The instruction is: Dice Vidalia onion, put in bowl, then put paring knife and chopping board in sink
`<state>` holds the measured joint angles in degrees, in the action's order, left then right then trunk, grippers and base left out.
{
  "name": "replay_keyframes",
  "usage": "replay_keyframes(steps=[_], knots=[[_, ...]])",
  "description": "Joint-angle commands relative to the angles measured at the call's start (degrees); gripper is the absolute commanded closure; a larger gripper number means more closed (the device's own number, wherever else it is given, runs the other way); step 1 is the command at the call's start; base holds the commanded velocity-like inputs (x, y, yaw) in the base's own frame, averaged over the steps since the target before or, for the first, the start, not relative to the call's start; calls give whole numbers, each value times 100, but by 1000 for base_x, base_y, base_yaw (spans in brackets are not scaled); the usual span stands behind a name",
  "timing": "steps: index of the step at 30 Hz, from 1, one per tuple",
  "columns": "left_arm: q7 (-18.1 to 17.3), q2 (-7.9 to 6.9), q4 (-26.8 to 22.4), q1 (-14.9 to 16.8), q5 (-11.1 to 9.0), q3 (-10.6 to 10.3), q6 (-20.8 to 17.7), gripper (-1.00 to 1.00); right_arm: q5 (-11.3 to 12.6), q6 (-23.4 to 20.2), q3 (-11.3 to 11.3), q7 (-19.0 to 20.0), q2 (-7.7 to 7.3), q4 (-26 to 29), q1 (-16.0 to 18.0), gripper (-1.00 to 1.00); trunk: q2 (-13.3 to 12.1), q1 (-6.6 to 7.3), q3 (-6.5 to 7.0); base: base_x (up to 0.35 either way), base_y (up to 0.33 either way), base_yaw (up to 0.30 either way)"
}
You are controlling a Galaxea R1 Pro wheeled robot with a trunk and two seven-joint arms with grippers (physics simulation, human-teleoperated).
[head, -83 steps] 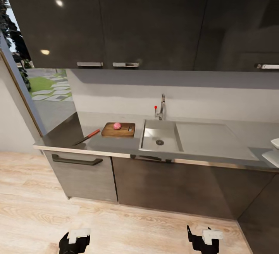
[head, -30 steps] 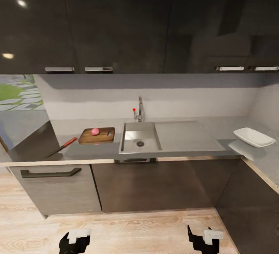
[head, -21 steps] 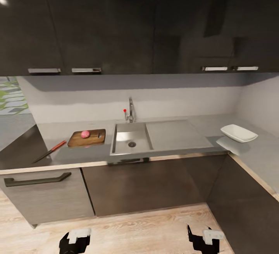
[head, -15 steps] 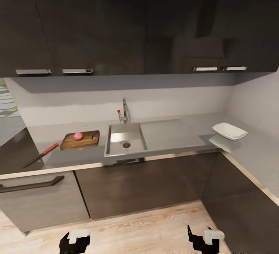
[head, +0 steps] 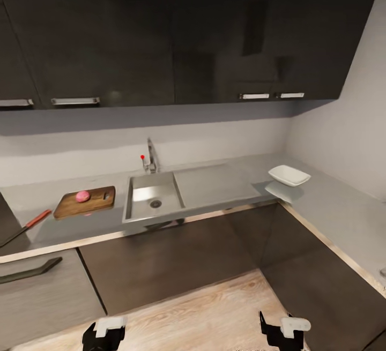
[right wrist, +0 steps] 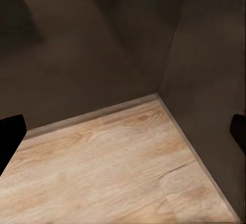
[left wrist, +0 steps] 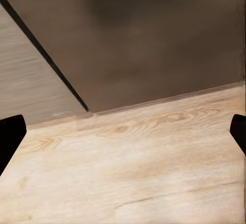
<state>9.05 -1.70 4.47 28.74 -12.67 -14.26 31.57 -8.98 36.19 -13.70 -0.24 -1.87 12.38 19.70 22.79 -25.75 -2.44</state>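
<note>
Both grippers hung low over the wood floor [head: 214, 308], well short of the cabinets. The left gripper [head: 103, 335] sat at 7 o'clock in the head view and the right gripper [head: 281, 332] at 5 o'clock. In each wrist view the dark fingertips [left wrist: 10, 139] [right wrist: 9, 137] stood at opposite edges with bare floor between them, so both sets of jaws were spread wide and held nothing.

Beyond them ran the grey-brown lower cabinets [head: 177, 260], and on top the countertop [head: 332, 217], which turned a corner at 3 o'clock. The sink [head: 153, 198] lay just left of centre, its tap [head: 151, 157] behind it. At 9 o'clock from the sink, just beside it, lay the board [head: 86, 202], with the onion [head: 82, 196] resting on it. The knife [head: 24, 226] lay on the counter farther toward 9 o'clock, apart from the board. The bowl [head: 289, 175] stood at 3 o'clock from the sink, past the drainboard [head: 212, 182].
</note>
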Motion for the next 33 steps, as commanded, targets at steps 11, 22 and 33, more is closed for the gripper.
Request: replay_keyframes(steps=[11,22,33], knots=[[9,8,22,9,-33,-50,-44,-100,-60,20,-45,-2,1,-8,8,-100,13,-4,28,0,0,-261],[-27,45,21,11,-33,-50,-251,-100,-60,20,-45,-2,-8,-8,8,-100,13,-4,72,0,0,-256],[-869,64,27,-999,-33,-50,-2939,-100,-60,20,-45,-5,-24,-8,8,-100,13,-4,118,0,0,-254]])
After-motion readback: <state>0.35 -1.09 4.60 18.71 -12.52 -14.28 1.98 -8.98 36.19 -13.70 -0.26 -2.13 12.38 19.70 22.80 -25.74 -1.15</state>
